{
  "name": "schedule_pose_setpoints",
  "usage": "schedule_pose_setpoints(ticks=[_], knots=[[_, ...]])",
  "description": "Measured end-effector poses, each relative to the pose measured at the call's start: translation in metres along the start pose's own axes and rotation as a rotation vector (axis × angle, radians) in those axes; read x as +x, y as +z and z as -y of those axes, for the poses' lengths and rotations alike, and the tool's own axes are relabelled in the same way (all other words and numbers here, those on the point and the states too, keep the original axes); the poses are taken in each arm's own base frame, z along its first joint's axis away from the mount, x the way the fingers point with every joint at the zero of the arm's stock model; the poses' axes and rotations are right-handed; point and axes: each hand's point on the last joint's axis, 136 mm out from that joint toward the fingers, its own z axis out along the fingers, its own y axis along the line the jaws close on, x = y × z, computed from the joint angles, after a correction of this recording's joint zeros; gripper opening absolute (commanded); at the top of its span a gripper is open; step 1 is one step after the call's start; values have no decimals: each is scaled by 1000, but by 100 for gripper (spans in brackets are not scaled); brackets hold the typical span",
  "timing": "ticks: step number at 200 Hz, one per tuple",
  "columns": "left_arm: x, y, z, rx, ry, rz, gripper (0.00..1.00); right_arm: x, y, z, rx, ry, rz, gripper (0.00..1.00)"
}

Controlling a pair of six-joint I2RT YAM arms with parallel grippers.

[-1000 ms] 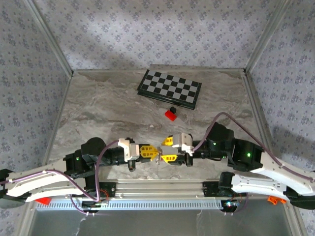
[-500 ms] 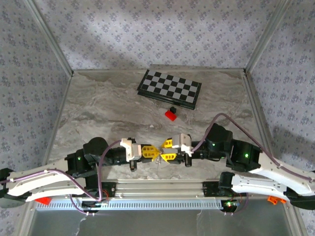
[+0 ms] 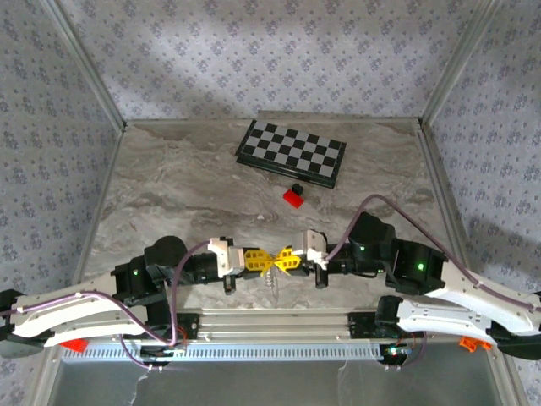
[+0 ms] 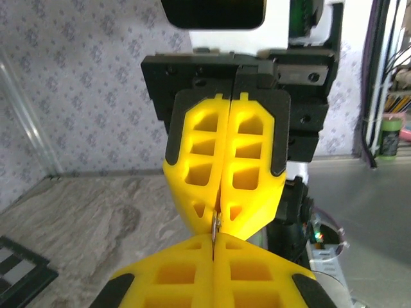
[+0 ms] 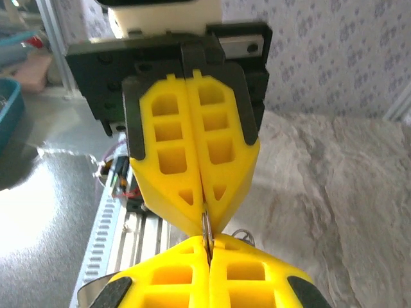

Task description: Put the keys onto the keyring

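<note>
Silvery and very thin, a little metal piece point(image 4: 214, 226) sits right where the two hands meet. It stands on its edge, with its long side going up and down. It is too small for me to tell if it is the blade of a key or a bit of the keyring.

The left hand point(image 4: 214, 244) is pressed together and pinches the piece at its tip. The right hand point(image 4: 219, 212) comes at it from straight across, nose to nose. It is pressed together too, and pinches the same piece from the other side. So the piece is no nearer to one hand than the other, because both have it, tip touching tip.

From above, a small shiny bit point(image 3: 270, 282) shows just beside the two tips, on the near side. It looks like loose metal joined to the pinched piece, but I cannot say for sure.

I think the next move depends on the two hands being in one straight line, because the piece lies in the crack between their fingers. If one hand twists or pulls sideways, the piece could slip out.

Out in front of the hands, well apart from them, a red block with a black piece point(image 3: 293, 197) lies on the grey marbled counter point(image 3: 169, 194). Further on is a chessboard point(image 3: 292, 152).
</note>
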Motion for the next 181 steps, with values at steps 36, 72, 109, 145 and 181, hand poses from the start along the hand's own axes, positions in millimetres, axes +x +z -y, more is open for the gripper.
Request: schedule_pose_setpoints(ticks=[36,72,109,145,181], knots=[[8,-6,-10,-54,28,-92,19,15,6,9,27,-13,-134,0],[12,-9,-15,-79,47,-157,21,23,9,14,27,-27,-243,0],[29,-2,-15,-73,52,-232,23,33,15,12,4,-21,-298,0],[37,2,-15,-71,57,-264,20,37,21,8,-23,-14,-311,0],[39,2,-15,-72,65,-271,15,36,21,7,-31,-10,-307,0]])
